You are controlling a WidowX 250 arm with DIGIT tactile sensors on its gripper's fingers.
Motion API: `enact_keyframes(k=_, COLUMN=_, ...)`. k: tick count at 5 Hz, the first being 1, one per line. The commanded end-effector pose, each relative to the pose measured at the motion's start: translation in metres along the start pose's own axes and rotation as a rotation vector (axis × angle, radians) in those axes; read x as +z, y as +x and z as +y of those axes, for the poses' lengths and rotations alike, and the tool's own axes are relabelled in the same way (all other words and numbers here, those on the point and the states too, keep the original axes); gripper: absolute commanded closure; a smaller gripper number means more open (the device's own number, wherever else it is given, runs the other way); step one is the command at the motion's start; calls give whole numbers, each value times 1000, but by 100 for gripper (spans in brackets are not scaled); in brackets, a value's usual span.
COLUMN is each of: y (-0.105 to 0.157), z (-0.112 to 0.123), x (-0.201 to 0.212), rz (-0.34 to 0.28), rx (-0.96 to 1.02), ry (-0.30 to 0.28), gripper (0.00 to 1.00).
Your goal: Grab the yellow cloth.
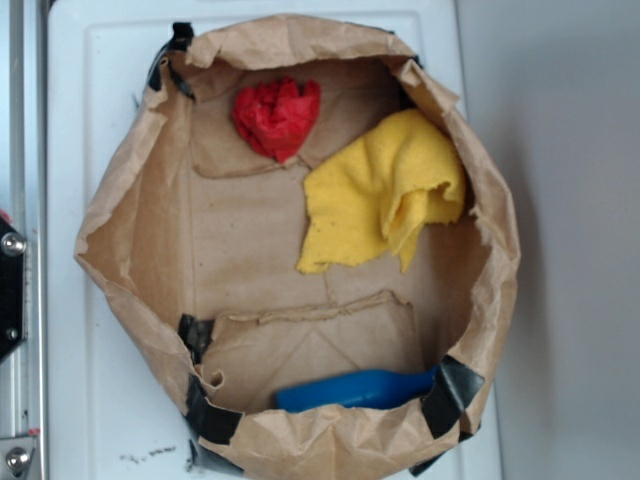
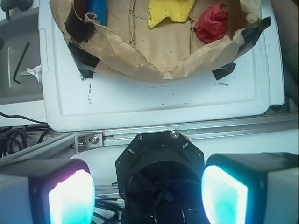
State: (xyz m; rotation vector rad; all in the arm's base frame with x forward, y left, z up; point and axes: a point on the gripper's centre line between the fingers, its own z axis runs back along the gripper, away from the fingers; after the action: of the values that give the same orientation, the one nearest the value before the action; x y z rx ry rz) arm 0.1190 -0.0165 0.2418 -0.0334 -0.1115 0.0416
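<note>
The yellow cloth [image 1: 385,195] lies inside the brown paper bag [image 1: 130,200], against its right wall in the exterior view, just beside the red cloth [image 1: 277,115] near the far rim. A blue object [image 1: 350,390] rests at the near rim, well apart. In the wrist view the gripper [image 2: 148,196] is outside the bag, over the metal rail [image 2: 224,130], its fingers wide apart and holding nothing. The approach seems not yet begun; next it must go over the rim and descend onto the yellow fabric, avoiding the red one.
</note>
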Motion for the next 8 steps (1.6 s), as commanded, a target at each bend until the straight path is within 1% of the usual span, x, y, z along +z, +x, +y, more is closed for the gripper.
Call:
enact_keyframes(k=1, y=0, z=0, x=0, rz=0, rx=0, ry=0, gripper=0)
enact_keyframes(k=2, y=50, z=1, x=-7, rz=-32, rx=61, ry=14, gripper=0)
enact_keyframes(k=3, y=98, z=2, x=-26, rz=-52, rx=113, ry=30, gripper=0)
enact_keyframes(k=4, y=147, z=17, x=-45, rz=-149, rx=57, ry=27, gripper=0)
enact_keyframes(k=5, y=196, z=38, x=-69, rz=-253, rx=5, ry=8, gripper=0)
enact_keyframes(k=6, y=235, z=44, x=-95, rz=-266, rx=-28, ry=11, gripper=0)
enact_keyframes(k=7, y=240, z=49, x=-112, rz=-206, rx=-28, ry=26, gripper=0)
enact_keyframes(k=8, y=240, z=49, x=-112, rz=-206, rx=-28, ry=26, gripper=0)
